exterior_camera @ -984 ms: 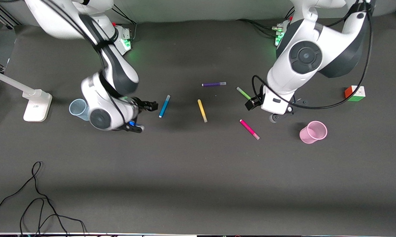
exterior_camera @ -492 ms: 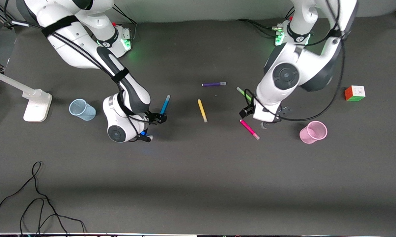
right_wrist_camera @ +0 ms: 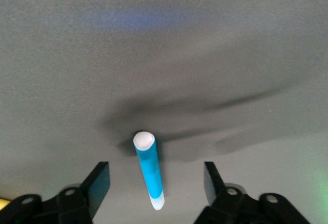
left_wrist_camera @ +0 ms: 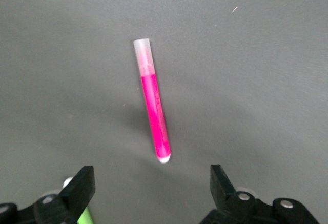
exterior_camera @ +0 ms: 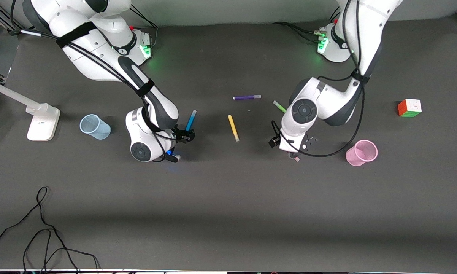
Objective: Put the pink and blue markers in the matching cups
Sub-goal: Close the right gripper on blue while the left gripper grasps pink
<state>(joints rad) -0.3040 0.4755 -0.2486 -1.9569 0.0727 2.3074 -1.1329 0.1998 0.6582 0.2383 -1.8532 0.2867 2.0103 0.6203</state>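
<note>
The blue marker [exterior_camera: 191, 120] lies on the dark mat; in the right wrist view [right_wrist_camera: 148, 170] its capped end sits between my open fingers. My right gripper [exterior_camera: 180, 146] [right_wrist_camera: 156, 183] is open, low over that end. The pink marker is mostly hidden under my left hand, only its cap tip [exterior_camera: 297, 159] showing; the left wrist view shows it whole [left_wrist_camera: 154, 111], just ahead of the fingertips. My left gripper [exterior_camera: 283, 149] [left_wrist_camera: 152, 183] is open and empty. The pale blue cup [exterior_camera: 94, 126] stands toward the right arm's end, the pink cup [exterior_camera: 361, 153] toward the left arm's end.
A yellow marker [exterior_camera: 233, 128], a purple marker [exterior_camera: 246, 97] and a green marker [exterior_camera: 280, 106] lie mid-table. A colour cube [exterior_camera: 409, 107] sits near the left arm's end. A white lamp base [exterior_camera: 42, 121] stands past the blue cup. A black cable [exterior_camera: 42, 228] lies near the front edge.
Both arms have come down and forward. My right gripper moved down to the blue marker's end. My left gripper moved over the pink marker and now covers it.
</note>
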